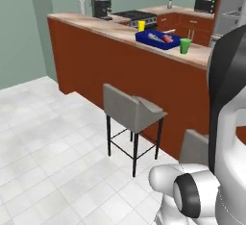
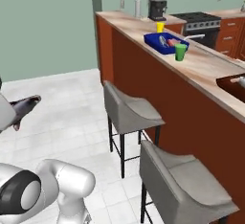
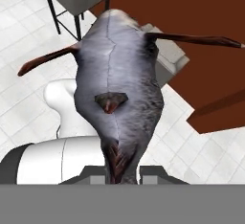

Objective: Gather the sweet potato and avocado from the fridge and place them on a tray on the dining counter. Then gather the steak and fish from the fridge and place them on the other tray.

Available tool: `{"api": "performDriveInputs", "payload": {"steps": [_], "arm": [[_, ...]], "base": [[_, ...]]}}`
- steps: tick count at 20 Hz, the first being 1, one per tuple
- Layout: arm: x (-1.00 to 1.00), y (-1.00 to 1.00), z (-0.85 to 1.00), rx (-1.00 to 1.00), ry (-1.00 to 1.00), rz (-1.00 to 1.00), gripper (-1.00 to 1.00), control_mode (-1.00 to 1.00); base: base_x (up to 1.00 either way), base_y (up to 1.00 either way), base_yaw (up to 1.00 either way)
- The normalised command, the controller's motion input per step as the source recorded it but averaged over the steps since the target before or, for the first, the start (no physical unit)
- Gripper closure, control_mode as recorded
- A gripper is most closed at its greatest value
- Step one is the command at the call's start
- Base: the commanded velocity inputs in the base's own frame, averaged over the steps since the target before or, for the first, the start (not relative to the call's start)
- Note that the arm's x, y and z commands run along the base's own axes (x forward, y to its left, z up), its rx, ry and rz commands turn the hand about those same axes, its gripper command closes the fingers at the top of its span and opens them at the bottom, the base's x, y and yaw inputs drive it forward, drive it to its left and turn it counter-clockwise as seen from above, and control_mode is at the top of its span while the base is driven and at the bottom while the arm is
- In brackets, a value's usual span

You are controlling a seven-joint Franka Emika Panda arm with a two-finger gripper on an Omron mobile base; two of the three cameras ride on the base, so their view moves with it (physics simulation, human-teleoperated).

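My gripper (image 3: 122, 171) is shut on the tail end of a grey fish (image 3: 117, 74), whose body and thin fins stretch away from the fingers. The fish (image 2: 23, 109) also pokes in at the left edge of the right base view, over the floor. On the dining counter (image 1: 91, 25) sits the bright blue tray (image 1: 156, 41) with the red steak (image 1: 167, 39) in it. The dark brown tray (image 2: 233, 88) lies further along the counter, cut off by the right edge. I cannot make out the sweet potato or the avocado. The fridge (image 1: 233, 7) stands at the far right.
Grey stools (image 1: 132, 108) (image 2: 184, 175) line the counter's red-brown front. A yellow cup (image 1: 141, 25) and a green cup (image 1: 185, 45) stand beside the blue tray. A coffee machine (image 1: 101, 8), stove (image 1: 134, 15) and toaster oven (image 1: 205, 4) sit behind. White tiled floor spreads to the left.
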Motion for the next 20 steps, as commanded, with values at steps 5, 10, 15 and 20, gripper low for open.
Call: {"api": "performDriveInputs", "payload": {"steps": [5, 10, 15, 20], "arm": [[0.0, 0.0, 0.0, 0.0, 0.0, 0.0, 1.0, 1.0], [0.0, 0.0, 0.0, 0.0, 0.0, 0.0, 1.0, 1.0], [0.0, 0.0, 0.0, 0.0, 0.0, 0.0, 1.0, 1.0], [0.0, 0.0, 0.0, 0.0, 0.0, 0.0, 1.0, 1.0]], "base": [[0.58, 0.78, -0.34], [0.6, 0.8, -0.33], [0.6, 0.76, -0.33], [0.56, 0.73, -0.33]]}}
